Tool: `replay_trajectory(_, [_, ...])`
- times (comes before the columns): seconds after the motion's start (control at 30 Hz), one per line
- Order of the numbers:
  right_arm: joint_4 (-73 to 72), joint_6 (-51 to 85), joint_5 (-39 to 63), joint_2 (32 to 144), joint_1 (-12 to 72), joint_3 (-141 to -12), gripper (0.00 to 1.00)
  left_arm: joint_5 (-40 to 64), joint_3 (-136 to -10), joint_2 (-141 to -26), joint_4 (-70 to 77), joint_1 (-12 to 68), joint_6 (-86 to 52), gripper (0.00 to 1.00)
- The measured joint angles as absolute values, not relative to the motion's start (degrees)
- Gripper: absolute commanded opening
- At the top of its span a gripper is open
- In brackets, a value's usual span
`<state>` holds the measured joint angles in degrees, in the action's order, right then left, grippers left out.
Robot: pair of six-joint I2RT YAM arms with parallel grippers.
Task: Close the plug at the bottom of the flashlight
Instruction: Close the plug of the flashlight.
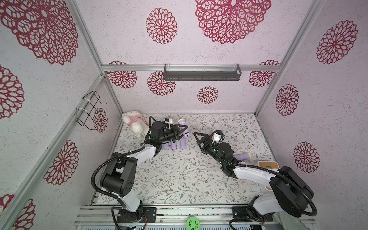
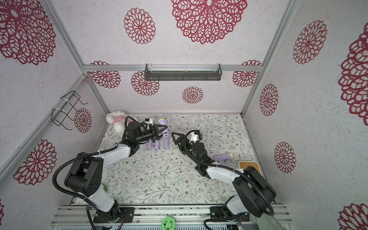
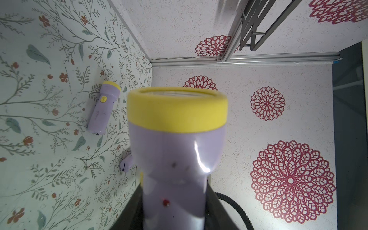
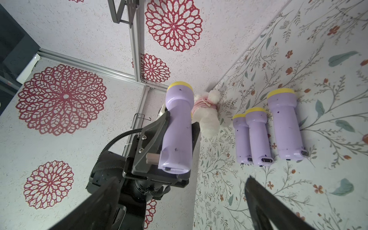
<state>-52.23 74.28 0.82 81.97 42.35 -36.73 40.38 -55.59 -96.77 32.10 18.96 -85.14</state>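
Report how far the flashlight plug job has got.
Done: the left gripper has a purple flashlight clamped, held clear of the table. In hand: the right gripper is open and empty, facing its base, where the plug tab juts sideways, apparently unclosed. Left: press that tab shut. Three flashlights lie in a row on the table; their plug state is unclear.

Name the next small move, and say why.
Probably ease the open right pincer toward the flashlight base: the left pincer holds it raised, its plug juts out open, and the right one is apart from it.
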Motion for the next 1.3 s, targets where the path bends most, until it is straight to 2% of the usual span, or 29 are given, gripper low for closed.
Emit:
replay_trajectory(0.53, [-61.98, 77.69, -6.81, 88.68, 47.11, -36.73, 0.89, 38.89, -55.31, -96.79, 32.42, 17.89, -85.45, 0.0])
replay_trajectory(0.8, [-65.41, 79.09, -7.4, 92.07, 47.75, -36.95, 0.81, 38.46, -55.31, -96.95, 32.38, 17.89, -85.45, 0.0])
replay_trajectory(1.03, [-65.76, 79.26, -7.51, 93.03, 48.01, -38.5, 0.81, 38.44, -55.31, -97.21, 32.32, 17.85, -85.45, 0.0])
replay_trajectory(1.3, [-67.59, 80.62, -7.46, 95.88, 48.34, -40.14, 0.76, 38.35, -55.31, -97.23, 32.34, 17.82, -85.54, 0.0])
